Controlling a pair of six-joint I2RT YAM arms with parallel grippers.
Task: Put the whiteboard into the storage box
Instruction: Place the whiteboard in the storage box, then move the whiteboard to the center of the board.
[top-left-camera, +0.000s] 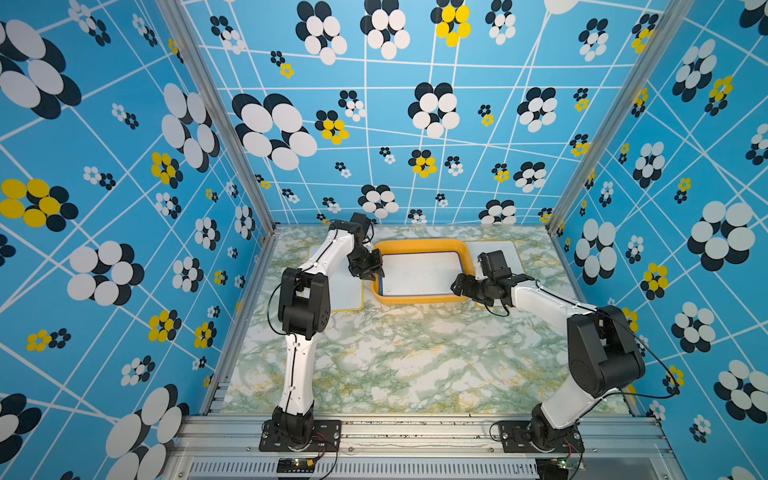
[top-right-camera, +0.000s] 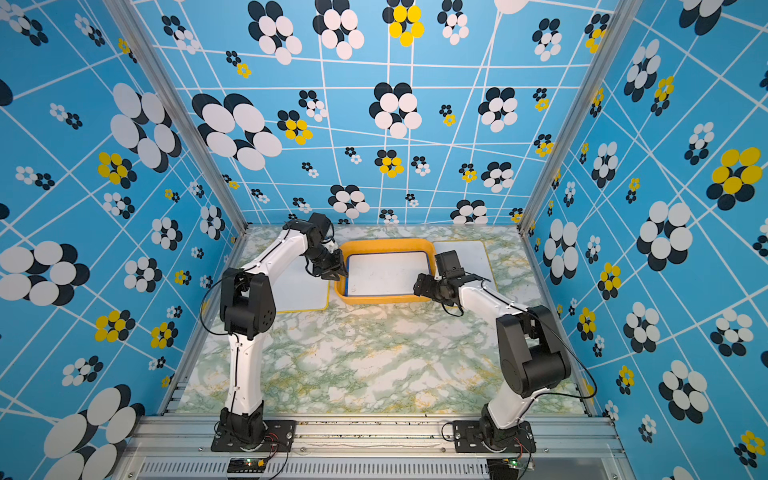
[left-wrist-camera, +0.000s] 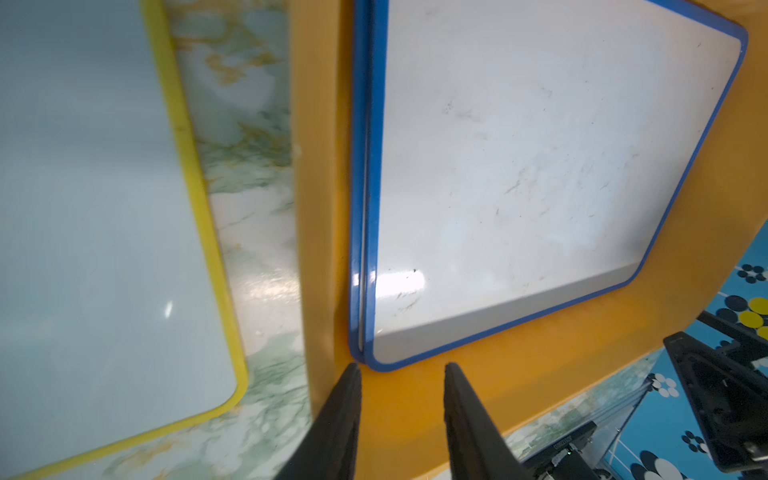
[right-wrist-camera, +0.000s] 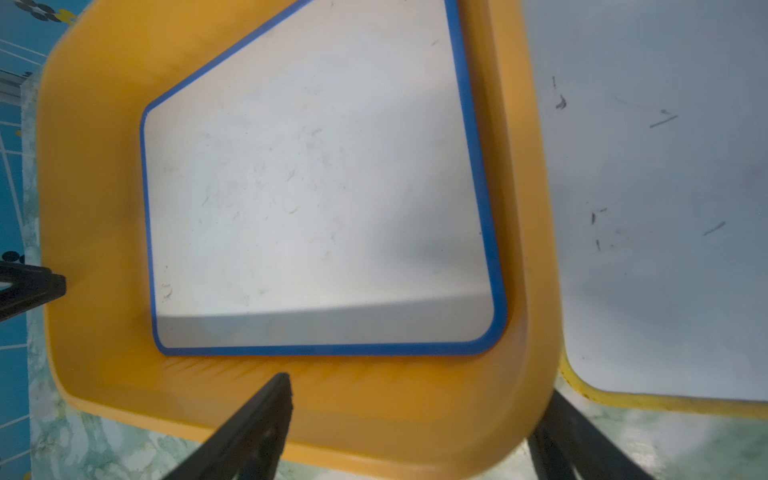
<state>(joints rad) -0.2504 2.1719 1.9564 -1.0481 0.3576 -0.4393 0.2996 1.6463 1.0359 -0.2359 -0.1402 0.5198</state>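
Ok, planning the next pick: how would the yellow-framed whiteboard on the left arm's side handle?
Probably stiff: the yellow-framed whiteboard lies flat with a straight frame. Likely slippery: its glossy face shows glare. Hard to grasp: its edge sits flush on the marble table.

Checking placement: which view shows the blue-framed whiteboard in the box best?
Right wrist: the blue-framed whiteboard fills the frame inside the storage box, three corners clear, one end cropped. Left wrist shows it similarly, more skewed. In both top views it is small.
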